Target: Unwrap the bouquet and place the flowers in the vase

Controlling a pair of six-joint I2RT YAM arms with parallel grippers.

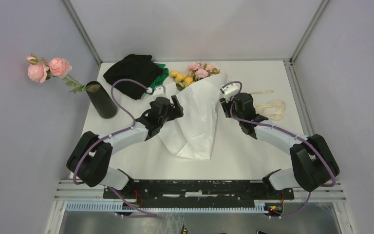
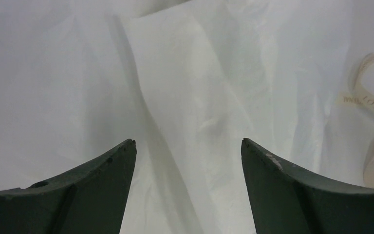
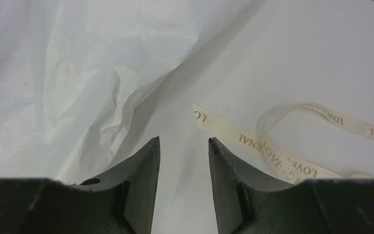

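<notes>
Fingers spread wide and holding nothing, the left gripper (image 2: 189,142) hangs just over the white paper sheet (image 1: 195,131), near its left side. The right gripper (image 3: 184,139), fingers a narrow gap apart with only bare table (image 1: 253,156) between them, sits just beside the sheet's right edge.

The bouquet (image 1: 199,97) lies mid-table, and the flowers (image 1: 195,73) poke from the paper's far end, their pink and yellow heads toward the far wall. The cream ribbon (image 3: 272,151) lies loose on the table to the right, already off the wrapping.

The paper looks light, thin and crumpled, and would probably slide or tear if yanked. A raised fold or free edge seems the best hold for peeling it open. The roses look light on thin stems, which are hidden under the paper. They would be best pinched together low on the stems, not by the heads.

The vase (image 1: 102,100), a narrow black cylinder, stands at the far left, well apart from the bouquet. A separate stem of pink roses (image 1: 46,68) leans from its mouth. A black-and-green cloth heap (image 1: 134,73) lies between vase and flowers.
</notes>
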